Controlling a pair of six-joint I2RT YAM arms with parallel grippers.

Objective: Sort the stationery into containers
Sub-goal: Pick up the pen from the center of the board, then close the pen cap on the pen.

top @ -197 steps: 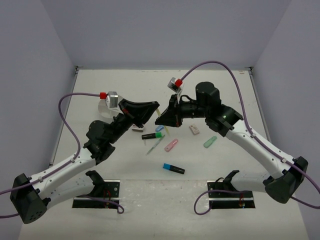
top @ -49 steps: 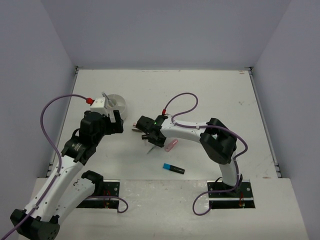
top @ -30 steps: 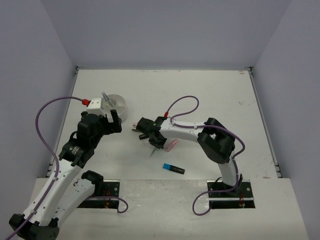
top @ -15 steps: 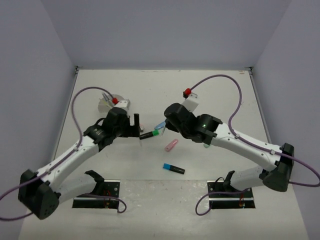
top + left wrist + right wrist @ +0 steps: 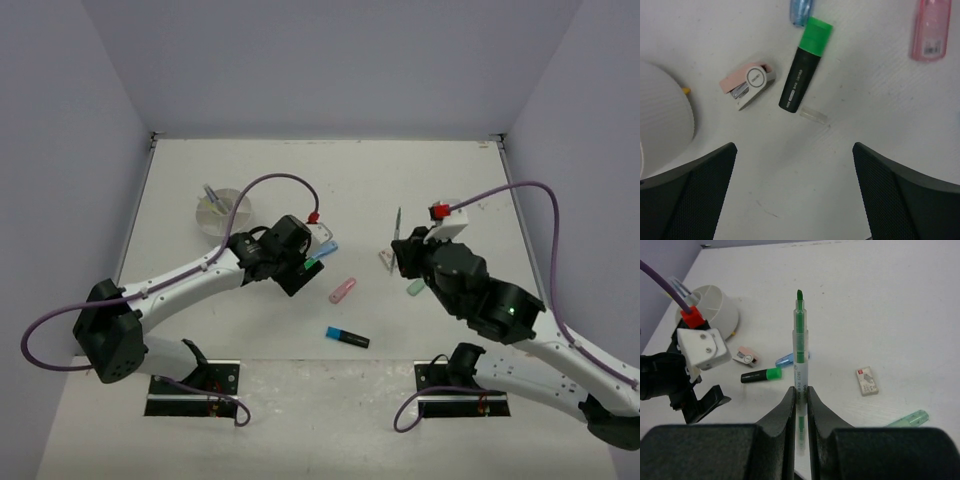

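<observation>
My right gripper [image 5: 800, 391] is shut on a thin green pen [image 5: 799, 335], held upright above the table's right half [image 5: 397, 224]. My left gripper [image 5: 794, 148] is open and holds nothing. It hovers just short of a black highlighter with a green end [image 5: 805, 65]. A small pink and white stapler and a clear cap [image 5: 813, 116] lie beside that highlighter. The white cup [image 5: 218, 211] at the left holds pens. Loose on the table are a blue marker [image 5: 790, 359], a pink marker [image 5: 343, 290], a mint marker [image 5: 419, 286], a blue-ended highlighter [image 5: 347, 337] and a white eraser [image 5: 867, 380].
The cup's wall [image 5: 662, 120] is close to my left finger. Purple cables loop above both arms. Side walls close in the table on the left, right and back. The arm bases [image 5: 195, 385] stand at the near edge.
The right arm has pulled back to the right, now holding the green pen upright. The left arm has reached right, over the green-ended highlighter.
</observation>
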